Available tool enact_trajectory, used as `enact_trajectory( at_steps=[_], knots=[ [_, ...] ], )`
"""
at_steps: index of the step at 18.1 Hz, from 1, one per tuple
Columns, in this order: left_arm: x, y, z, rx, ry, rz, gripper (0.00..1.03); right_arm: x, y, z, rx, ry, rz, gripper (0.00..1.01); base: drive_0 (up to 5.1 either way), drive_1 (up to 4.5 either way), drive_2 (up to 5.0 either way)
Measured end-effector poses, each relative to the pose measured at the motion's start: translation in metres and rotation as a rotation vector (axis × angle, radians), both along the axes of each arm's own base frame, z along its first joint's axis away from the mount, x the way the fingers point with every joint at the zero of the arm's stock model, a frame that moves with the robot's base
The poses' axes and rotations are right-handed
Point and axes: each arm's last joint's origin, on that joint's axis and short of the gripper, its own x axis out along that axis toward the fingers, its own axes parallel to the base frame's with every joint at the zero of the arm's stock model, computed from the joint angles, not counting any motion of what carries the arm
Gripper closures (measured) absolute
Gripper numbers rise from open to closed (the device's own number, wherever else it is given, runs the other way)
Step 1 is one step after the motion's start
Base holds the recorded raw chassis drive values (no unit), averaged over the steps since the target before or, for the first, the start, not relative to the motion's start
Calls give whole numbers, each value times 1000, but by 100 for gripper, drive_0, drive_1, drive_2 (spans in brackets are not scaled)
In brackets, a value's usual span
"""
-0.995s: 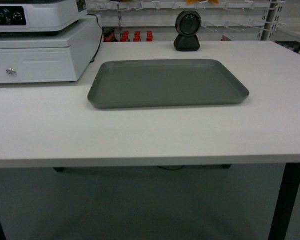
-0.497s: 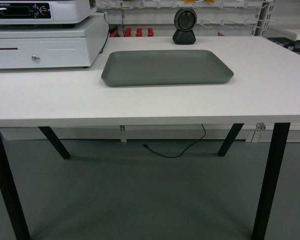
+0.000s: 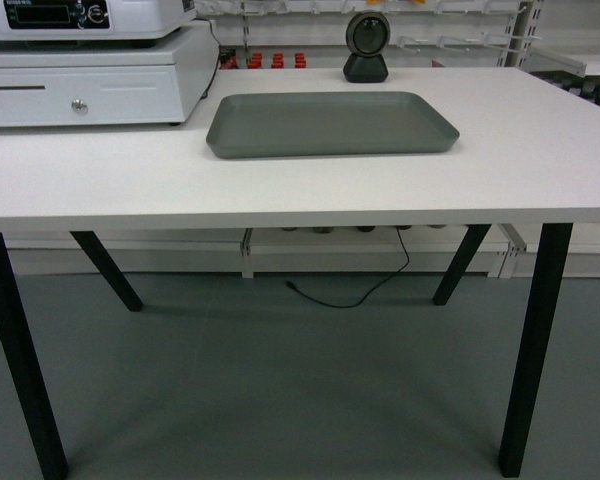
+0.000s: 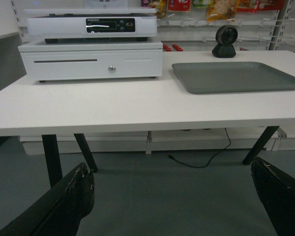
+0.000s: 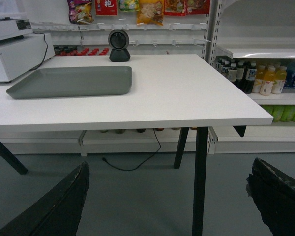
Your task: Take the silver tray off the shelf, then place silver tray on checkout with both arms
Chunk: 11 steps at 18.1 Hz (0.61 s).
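Backed well off from the checkout (image 3: 280, 190) compared with a second ago: then the tabletop took up more of the head view and less showed below its front edge; now the black slanted legs, the grey floor and a loose black cable (image 3: 355, 290) under the table are in sight. Silver tray (image 3: 330, 123) unchanged in place, lying flat on the tabletop toward the back, just beside the white cash drawer (image 3: 90, 90) and in front of the small dark round scanner (image 3: 366, 48); touched by neither arm. Read as the placing step done and the base retreating; little or nothing judged left of the task. Room: store shelving behind with hanging snack packets, red-capped items low down, and bottled drinks (image 5: 258, 78) on a shelf to the right in the right wrist view. Tabletop otherwise plain white and matte, nothing on its near half. Left end effector (image 4: 179, 199) well below tabletop level, two black fingers spread wide at the frame corners, empty. Right end effector (image 5: 174, 196) likewise low and clear of the table, fingers wide apart, holding nothing.
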Motion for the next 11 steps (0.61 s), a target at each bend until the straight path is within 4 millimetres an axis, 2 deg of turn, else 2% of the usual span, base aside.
enact_trajectory(
  at_steps=[11],
  knots=[
    [0,0,0,1,2,1,5,0,0,0,0,3,0,3,0,0,0]
  ],
)
